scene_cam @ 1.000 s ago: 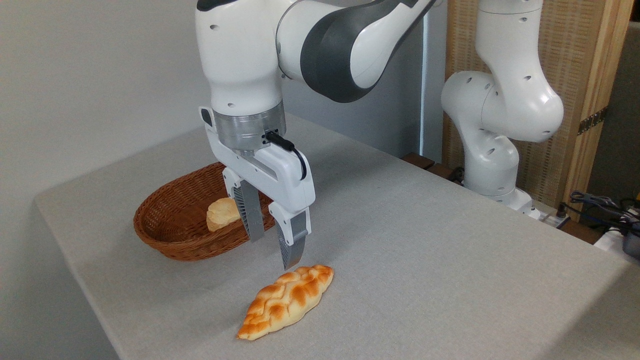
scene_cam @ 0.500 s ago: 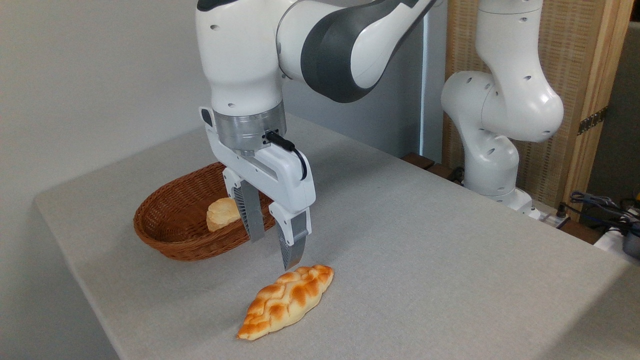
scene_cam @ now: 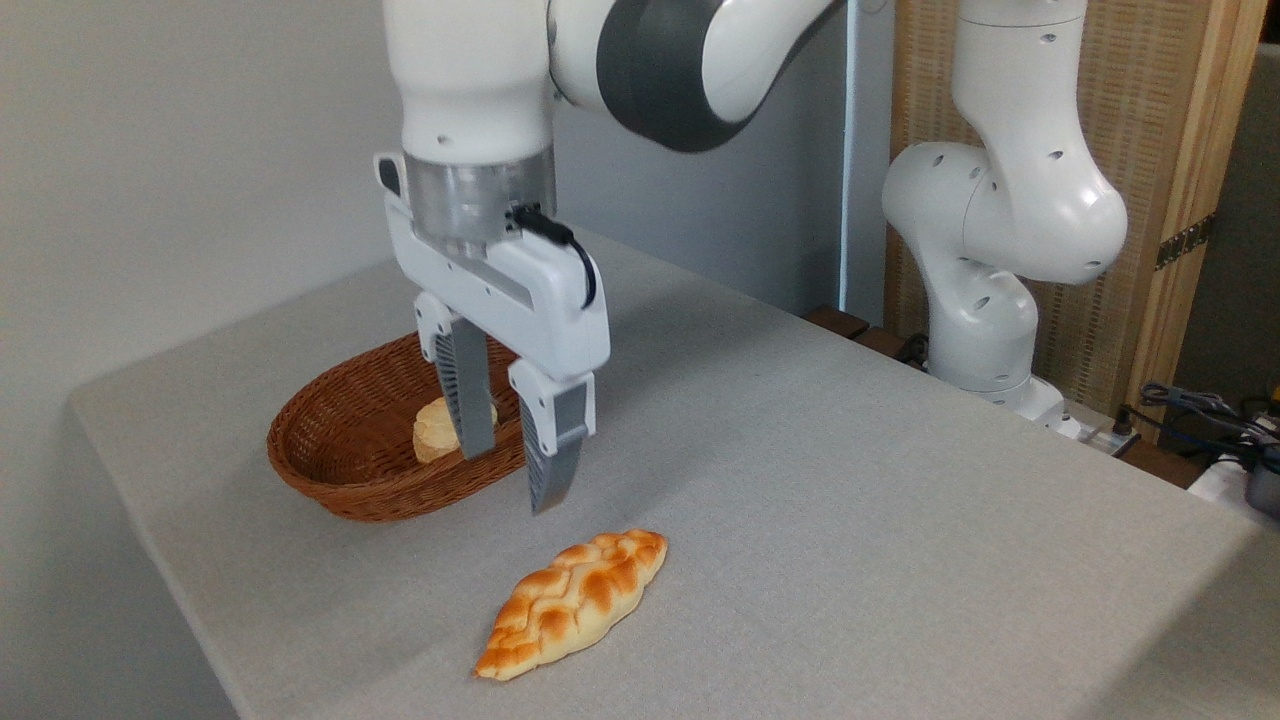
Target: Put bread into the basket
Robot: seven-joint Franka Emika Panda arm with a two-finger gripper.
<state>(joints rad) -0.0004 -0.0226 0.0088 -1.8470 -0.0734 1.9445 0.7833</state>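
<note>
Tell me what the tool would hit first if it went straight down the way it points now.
Probably the bare table, just beside the near rim of the basket. The open tool points down, up and left of the bread. Depth is unclear from one view, so it might clip the rim.

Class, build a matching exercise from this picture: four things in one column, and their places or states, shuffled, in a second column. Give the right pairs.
1. braided loaf
2. small roll
3. wicker basket
4. gripper

A. reddish-brown, at the table's left
B. above the table, jaws open, holding nothing
C. lying on the grey table, outside the basket
D. inside the basket

Pairs: 1-C, 2-D, 3-A, 4-B
</note>
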